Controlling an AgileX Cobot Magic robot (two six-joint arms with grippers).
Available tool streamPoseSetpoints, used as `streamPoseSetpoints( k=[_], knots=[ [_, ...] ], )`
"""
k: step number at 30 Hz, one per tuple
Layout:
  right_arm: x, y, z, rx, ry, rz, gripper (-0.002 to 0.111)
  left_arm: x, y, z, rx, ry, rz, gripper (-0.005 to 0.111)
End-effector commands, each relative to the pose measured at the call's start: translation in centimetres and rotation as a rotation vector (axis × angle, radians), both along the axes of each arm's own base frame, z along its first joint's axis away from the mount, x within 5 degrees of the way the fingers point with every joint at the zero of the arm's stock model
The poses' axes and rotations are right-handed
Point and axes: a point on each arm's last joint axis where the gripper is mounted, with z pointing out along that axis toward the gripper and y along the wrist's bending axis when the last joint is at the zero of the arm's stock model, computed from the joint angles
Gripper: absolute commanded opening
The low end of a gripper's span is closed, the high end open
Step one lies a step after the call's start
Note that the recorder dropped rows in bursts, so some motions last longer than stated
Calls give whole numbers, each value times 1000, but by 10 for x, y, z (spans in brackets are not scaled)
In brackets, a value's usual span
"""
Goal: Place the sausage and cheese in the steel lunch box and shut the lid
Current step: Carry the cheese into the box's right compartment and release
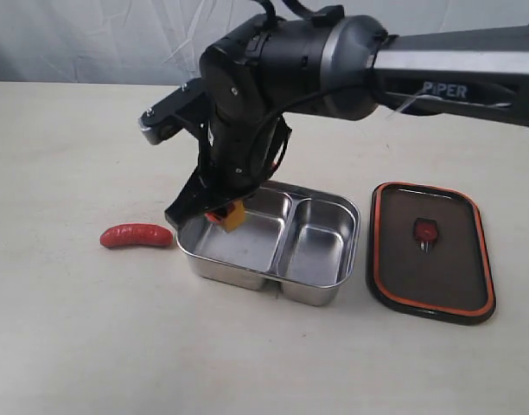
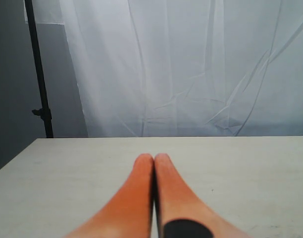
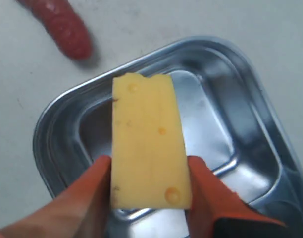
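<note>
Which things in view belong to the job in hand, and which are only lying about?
Belong to the job:
- cheese, held in the right end effector
- sausage
- lunch box
- lid

Only there:
- curtain
- black stand
- table

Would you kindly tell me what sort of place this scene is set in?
Probably a robotics lab test bench, not a kitchen: a pale table, a creased white curtain hung behind it beside a black stand, and a toy sausage.
</note>
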Motion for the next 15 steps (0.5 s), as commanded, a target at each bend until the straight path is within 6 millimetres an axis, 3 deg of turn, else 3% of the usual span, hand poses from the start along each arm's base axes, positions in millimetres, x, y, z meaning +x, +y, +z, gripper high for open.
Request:
streamPoseSetpoints(
  k=[1, 15],
  knots=[
    [0, 2, -14, -9, 53, -4, 0, -1, 0, 1, -1, -15, 0, 0],
    [-26, 9, -19, -29, 217, 109, 0, -1, 0, 1, -1, -15, 0, 0]
  ],
)
